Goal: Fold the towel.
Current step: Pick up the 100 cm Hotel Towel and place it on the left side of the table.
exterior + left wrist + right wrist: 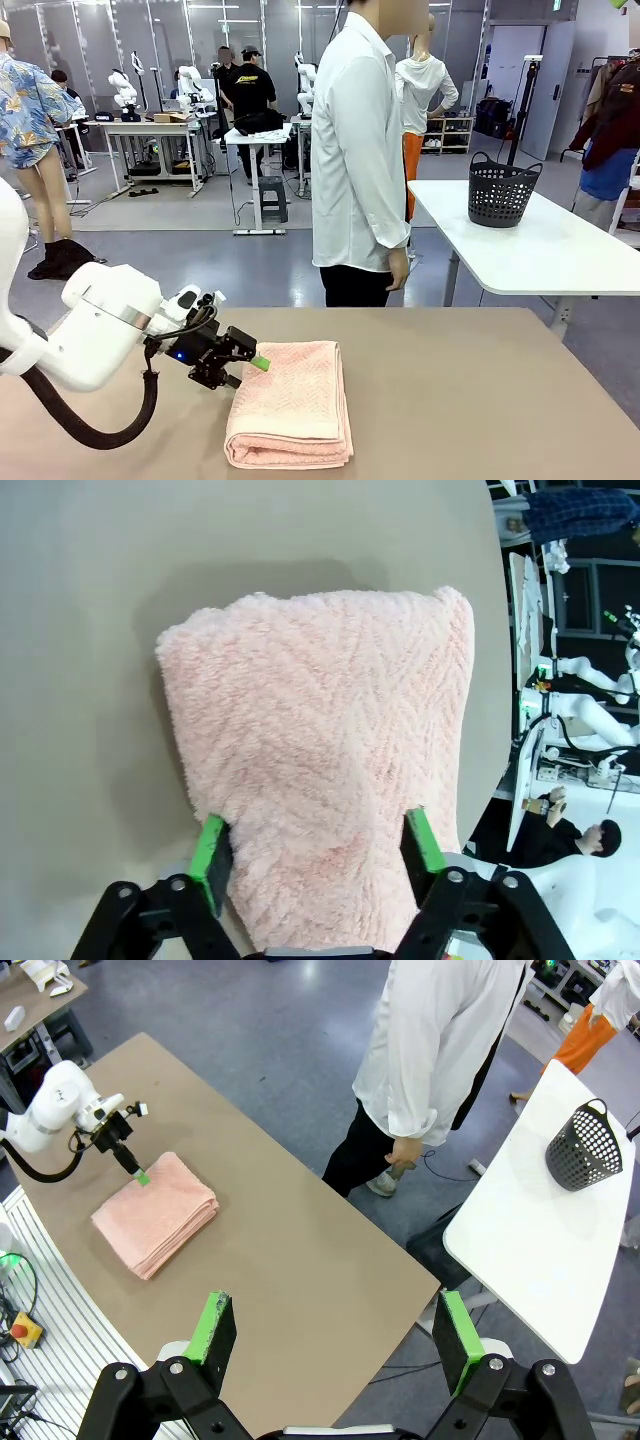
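**Folded towel on the brown table, left gripper at its edge**

Where the front view looks across the brown table (480,380), the towel (292,400) lies folded into a thick stack near the robot's side, and the left gripper (250,368) sits at its upper left edge, one green pad showing above the cloth. Whether it pinches the towel cannot be told. A person in a white shirt (357,150) stands at the far side. On the white table (560,250) behind stands a dark perforated basket (503,190); its contents cannot be made out.

From the left wrist, the fingers (209,848) are at the near end of the pink pile, one pad at its left edge, the other over the cloth inside its right edge.

From the right wrist, the right gripper (335,1335) hangs high over the table, jaws wide apart, holding nothing.
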Robot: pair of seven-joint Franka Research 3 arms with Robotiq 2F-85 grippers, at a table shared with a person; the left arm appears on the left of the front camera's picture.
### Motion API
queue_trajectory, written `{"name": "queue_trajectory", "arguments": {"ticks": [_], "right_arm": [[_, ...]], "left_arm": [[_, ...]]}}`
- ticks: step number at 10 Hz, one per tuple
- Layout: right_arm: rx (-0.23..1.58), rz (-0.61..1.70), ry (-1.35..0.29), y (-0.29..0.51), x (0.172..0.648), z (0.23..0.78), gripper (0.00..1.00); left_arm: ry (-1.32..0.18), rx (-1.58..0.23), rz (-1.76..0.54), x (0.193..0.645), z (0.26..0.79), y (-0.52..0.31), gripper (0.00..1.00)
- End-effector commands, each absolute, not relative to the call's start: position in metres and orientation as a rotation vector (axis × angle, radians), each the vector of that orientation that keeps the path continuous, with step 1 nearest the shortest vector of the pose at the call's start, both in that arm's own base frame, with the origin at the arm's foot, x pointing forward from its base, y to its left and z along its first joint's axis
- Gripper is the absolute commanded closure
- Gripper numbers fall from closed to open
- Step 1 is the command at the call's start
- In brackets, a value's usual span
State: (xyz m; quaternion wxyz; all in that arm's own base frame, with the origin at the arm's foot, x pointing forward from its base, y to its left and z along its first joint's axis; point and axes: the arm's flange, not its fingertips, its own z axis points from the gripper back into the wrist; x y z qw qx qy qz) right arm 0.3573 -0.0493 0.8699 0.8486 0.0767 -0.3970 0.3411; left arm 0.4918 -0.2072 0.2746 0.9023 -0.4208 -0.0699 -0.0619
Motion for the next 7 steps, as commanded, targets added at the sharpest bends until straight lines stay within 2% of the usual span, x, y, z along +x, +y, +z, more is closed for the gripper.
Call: {"name": "queue_trajectory", "arguments": {"ticks": [1, 2, 4, 5, 6, 7], "right_arm": [[0.177, 0.715, -0.834, -0.049, 0.3563, 0.8698, 0.0], [0.177, 0.715, -0.834, -0.049, 0.3563, 0.8698, 0.0], [0.177, 0.715, -0.834, -0.049, 0.3563, 0.8698, 0.0], [0.177, 0.715, -0.834, -0.049, 0.3563, 0.8698, 0.0], [0.177, 0.715, -0.834, -0.049, 0.3563, 0.8698, 0.0], [0.177, 0.715, -0.834, -0.049, 0.3563, 0.8698, 0.0]], "left_arm": [[-0.117, -0.926, -0.159, 0.4968, 0.2705, -0.2186, 0.78], [-0.153, -0.909, -0.152, 0.4961, 0.2734, -0.2167, 1.0], [-0.162, -0.906, -0.152, 0.4971, 0.2758, -0.2139, 1.0], [-0.162, -0.906, -0.152, 0.4989, 0.2766, -0.2127, 0.92], [-0.162, -0.891, -0.151, 0.5027, 0.2759, -0.2119, 1.0], [-0.158, -0.896, -0.154, 0.5046, 0.2761, -0.2104, 1.0]]}}
